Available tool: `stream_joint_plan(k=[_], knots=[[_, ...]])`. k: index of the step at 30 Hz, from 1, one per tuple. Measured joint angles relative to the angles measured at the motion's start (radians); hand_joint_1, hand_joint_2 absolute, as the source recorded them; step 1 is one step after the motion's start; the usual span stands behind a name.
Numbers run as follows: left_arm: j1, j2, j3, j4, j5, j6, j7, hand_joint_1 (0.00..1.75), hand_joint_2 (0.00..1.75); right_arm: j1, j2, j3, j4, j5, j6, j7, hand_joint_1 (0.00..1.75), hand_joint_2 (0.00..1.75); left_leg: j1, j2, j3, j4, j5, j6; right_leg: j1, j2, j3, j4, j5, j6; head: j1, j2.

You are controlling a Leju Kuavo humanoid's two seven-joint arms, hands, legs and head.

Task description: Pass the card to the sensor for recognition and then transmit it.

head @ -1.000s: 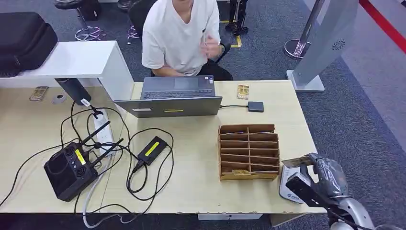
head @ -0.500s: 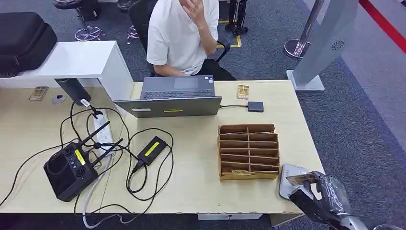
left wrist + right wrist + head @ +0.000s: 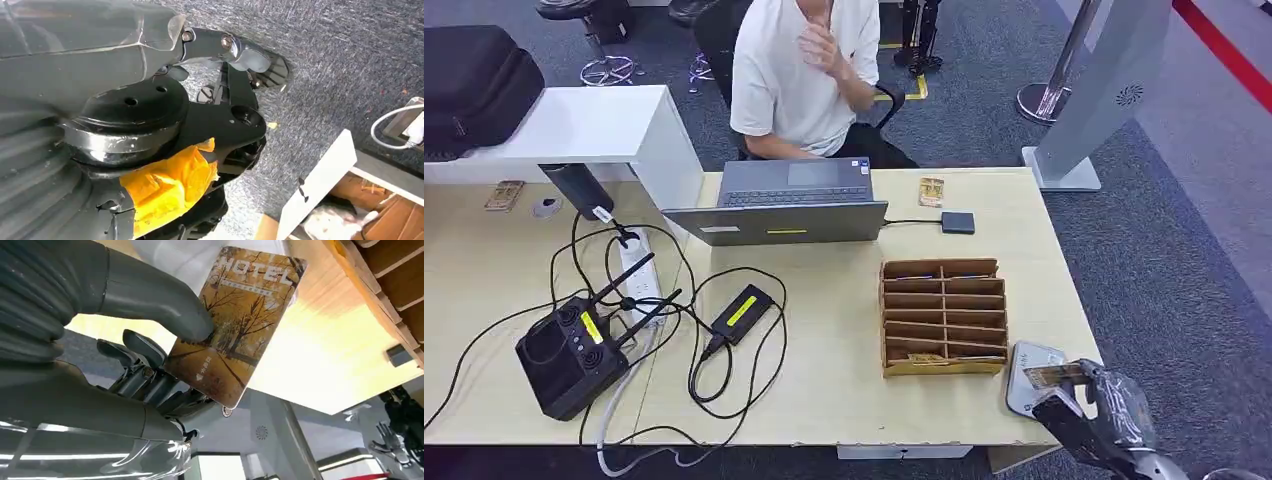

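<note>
My right hand (image 3: 1096, 405) pinches a hotel card (image 3: 1052, 376) between the thumb and fingers at the table's front right corner. The card is held just above the grey-white sensor (image 3: 1027, 362), which lies flat on the table edge. In the right wrist view the card (image 3: 240, 320) shows an autumn-tree picture and the word HOTEL, and the thumb (image 3: 150, 300) presses on its face. The sensor's pale body (image 3: 185, 255) lies just beyond the card. My left hand's grey ribbed cover (image 3: 45, 170) hangs over carpet, and I cannot make out its fingers.
A cardboard slotted card box (image 3: 944, 318) stands just left of the sensor. A person (image 3: 799, 70) sits behind a laptop (image 3: 789, 200). Another card (image 3: 931, 190) and a small black device (image 3: 958, 222) lie beside the laptop. A router (image 3: 574, 355), a power brick (image 3: 742, 312) and cables lie at the left.
My right hand has come down and back with the card, from above the sensor's far side to just over it. The person's raised hand has shifted.
</note>
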Motion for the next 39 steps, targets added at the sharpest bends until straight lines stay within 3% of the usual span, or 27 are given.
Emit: stream_joint_plan(k=[10, 17, 21, 27, 30, 39], knots=[[0.000, 0.000, 0.000, 0.000, -0.009, 0.000, 0.005, 0.00, 1.75, -0.078, -0.028, 0.003, -0.128, -0.018, 0.019, 0.022, 1.75, 1.75, 0.000, 0.001, 0.000, 0.000, 0.000, 0.000, 0.000, 0.001, 0.000, 0.000, 0.000, 0.000, -0.001, 0.000], [0.000, 0.001, 0.000, 0.000, -0.024, 0.000, 0.005, 0.00, 1.75, -0.272, -0.094, 0.028, -0.242, -0.050, 0.068, 0.077, 1.75, 1.75, 0.000, 0.001, 0.000, 0.000, 0.001, 0.000, 0.000, 0.002, 0.000, 0.001, 0.001, 0.000, 0.000, 0.000], [-0.001, 0.001, 0.000, 0.000, -0.042, 0.000, 0.009, 0.00, 1.75, -0.407, -0.117, 0.074, -0.258, 0.000, 0.065, 0.123, 1.75, 1.75, 0.000, 0.001, 0.000, 0.001, 0.002, -0.001, 0.000, 0.001, 0.000, 0.001, 0.002, 0.000, 0.000, 0.000], [-0.005, 0.002, -0.016, 0.000, -0.079, 0.000, 0.027, 0.00, 1.75, -0.595, -0.116, 0.189, -0.202, 0.138, 0.028, 0.196, 1.75, 1.75, 0.000, 0.001, 0.000, 0.000, 0.002, -0.001, 0.001, 0.002, 0.001, 0.001, 0.002, 0.000, 0.000, 0.000], [-0.005, 0.003, -0.029, 0.000, -0.093, -0.002, 0.037, 0.00, 1.75, -0.684, -0.092, 0.252, -0.131, 0.209, 0.006, 0.232, 1.75, 1.75, 0.001, 0.002, 0.001, 0.000, 0.002, -0.002, 0.002, 0.002, 0.000, 0.001, 0.002, -0.001, 0.000, 0.000], [-0.006, 0.005, -0.046, 0.000, -0.097, -0.004, 0.038, 0.00, 1.75, -0.766, -0.059, 0.328, -0.039, 0.228, -0.008, 0.243, 1.75, 1.75, 0.002, -0.001, 0.000, 0.001, 0.002, -0.002, 0.002, 0.000, 0.001, 0.001, 0.002, -0.001, 0.000, 0.000]])
